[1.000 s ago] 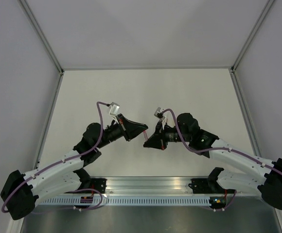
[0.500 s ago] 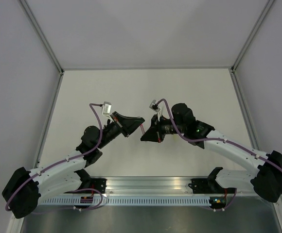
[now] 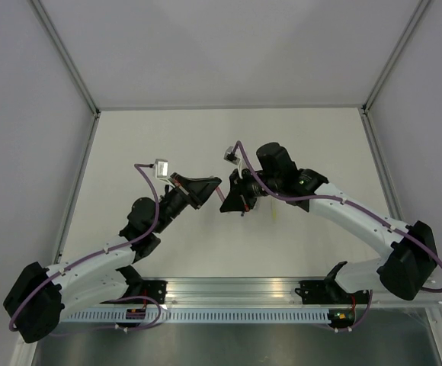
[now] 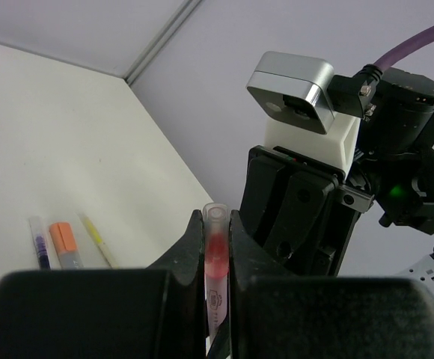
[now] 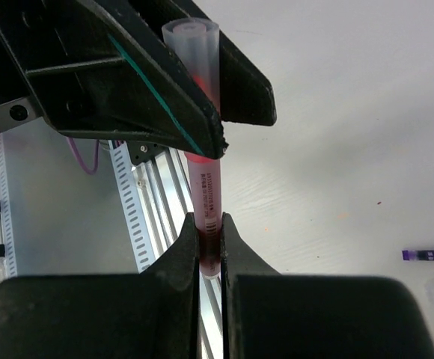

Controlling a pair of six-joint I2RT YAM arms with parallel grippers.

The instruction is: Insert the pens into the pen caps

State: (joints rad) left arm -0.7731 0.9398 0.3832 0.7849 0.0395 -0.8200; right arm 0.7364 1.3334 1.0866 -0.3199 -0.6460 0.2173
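My two arms meet above the middle of the white counter (image 4: 52, 149), the left reaching in from 8 o'clock and the right from 4 o'clock in the overhead view. My left fingers (image 4: 197, 250) are closed tight on a pale, see-through cap (image 4: 215, 224), which stands upright between them with its closed end on top. My right fingers (image 5: 190, 250) are pinched on the lower barrel of a pink pen (image 5: 204, 187). The pen runs straight up from them to 12 o'clock, and its pink tip shows inside the cap. How far in it sits, I cannot tell.

Seen from my left wrist, three more pens lie side by side on the counter at 8 o'clock of the cap: a purple pen (image 4: 39, 247), a grey pen (image 4: 66, 247) with an orange tip, and a yellow pen (image 4: 97, 241).
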